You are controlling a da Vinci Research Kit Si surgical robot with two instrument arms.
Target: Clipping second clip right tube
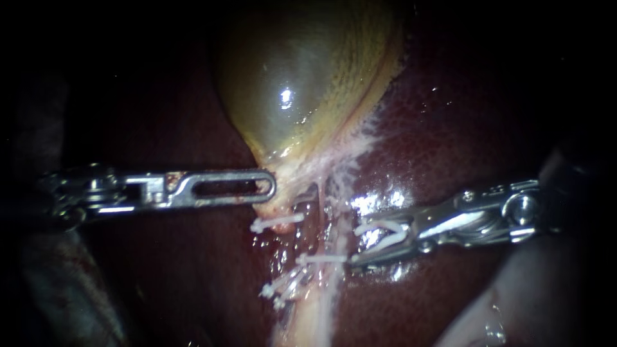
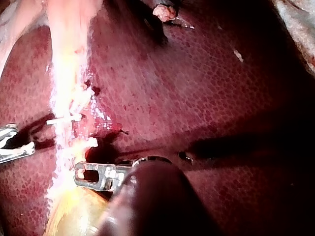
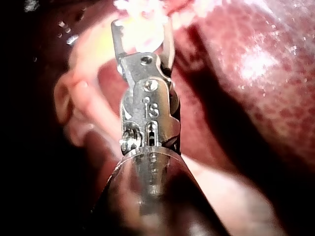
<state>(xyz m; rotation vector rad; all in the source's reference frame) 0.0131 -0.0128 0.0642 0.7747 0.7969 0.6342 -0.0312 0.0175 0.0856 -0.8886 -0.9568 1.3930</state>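
The yellow-green gallbladder [image 1: 302,77] lies on the dark red liver [image 1: 450,128]. My left instrument [image 1: 267,191] comes in level and is shut on the gallbladder's narrow lower end; it appears again in the left wrist view [image 2: 81,174]. My right instrument [image 1: 355,243] carries a white clip [image 1: 379,232] between its spread jaws, with the tips just right of the pale right tube [image 1: 333,225]. One white clip [image 1: 318,259] crosses that tube beside the lower jaw tip. The right wrist view shows these jaws [image 3: 141,29] apart over bright tissue.
Another white clip [image 1: 276,223] sits on the left tube under the gallbladder's end, and several more [image 1: 283,288] cluster lower down. Pale tissue [image 1: 514,302] lies at the lower right. My right instrument's tip [image 2: 15,145] appears beside the tubes in the left wrist view.
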